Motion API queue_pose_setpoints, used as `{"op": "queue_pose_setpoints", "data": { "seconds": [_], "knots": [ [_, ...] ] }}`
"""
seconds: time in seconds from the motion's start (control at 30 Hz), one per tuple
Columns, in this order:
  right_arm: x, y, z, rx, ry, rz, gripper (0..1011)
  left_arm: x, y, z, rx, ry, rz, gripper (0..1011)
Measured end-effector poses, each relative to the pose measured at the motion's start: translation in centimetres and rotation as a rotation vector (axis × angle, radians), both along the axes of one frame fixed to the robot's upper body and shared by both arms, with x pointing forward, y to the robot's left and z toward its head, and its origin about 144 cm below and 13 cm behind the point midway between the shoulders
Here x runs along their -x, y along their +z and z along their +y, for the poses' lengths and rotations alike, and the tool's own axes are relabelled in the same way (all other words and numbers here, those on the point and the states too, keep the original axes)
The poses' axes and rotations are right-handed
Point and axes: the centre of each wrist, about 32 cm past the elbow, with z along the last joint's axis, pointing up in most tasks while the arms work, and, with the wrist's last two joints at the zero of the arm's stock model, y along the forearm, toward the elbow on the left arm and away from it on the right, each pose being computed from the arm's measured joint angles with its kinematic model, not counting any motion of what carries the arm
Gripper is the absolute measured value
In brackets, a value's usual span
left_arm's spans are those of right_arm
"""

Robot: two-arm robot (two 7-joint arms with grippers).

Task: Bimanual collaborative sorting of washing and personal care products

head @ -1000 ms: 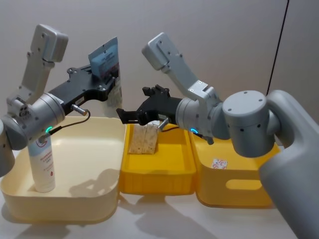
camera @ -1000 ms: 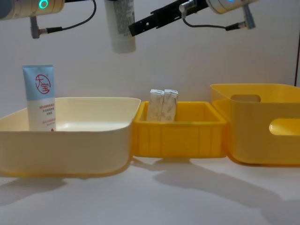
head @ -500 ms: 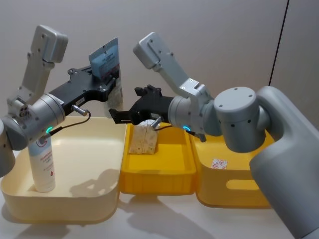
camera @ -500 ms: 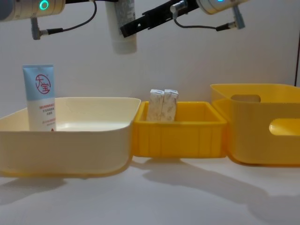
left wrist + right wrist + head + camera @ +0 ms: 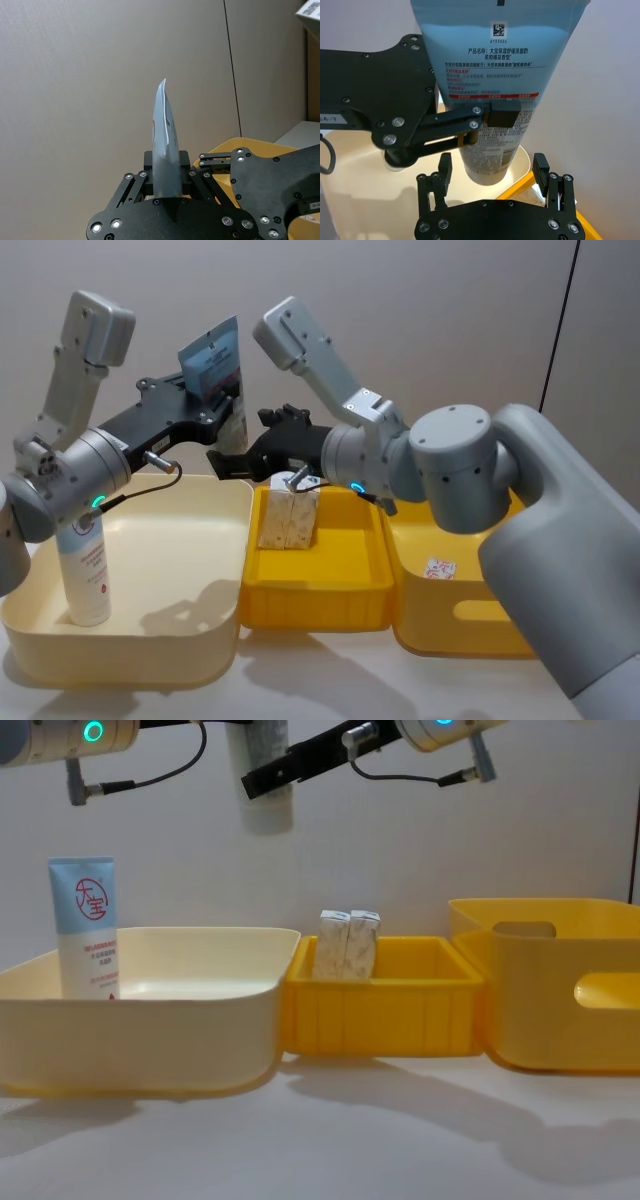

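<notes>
My left gripper is shut on a pale blue-and-white squeeze tube, holding it high above the bins with its cap end down. My right gripper is open just below it, one finger on each side of the tube's lower end without gripping it. A second tube with a red round logo stands upright in the cream bin. Two whitish speckled cartons stand in the small yellow bin.
A larger yellow bin stands at the right, with a small red-marked carton lying inside. The three bins sit side by side on a white table before a plain wall.
My right gripper has moved left and slightly up, closing in on the lower end of the held tube. The left arm, the tube and the bins have not moved.
</notes>
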Motion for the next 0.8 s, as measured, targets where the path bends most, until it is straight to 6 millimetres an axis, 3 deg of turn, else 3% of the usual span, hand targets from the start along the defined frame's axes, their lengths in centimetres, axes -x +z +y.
{"op": "queue_pose_setpoints", "data": {
  "seconds": [0.8],
  "knots": [
    [-1.8,0.3,1.9,-0.005,0.040,0.056,982,0.4,-0.1,0.1,0.009,-0.017,-0.015,277]
  ]
}}
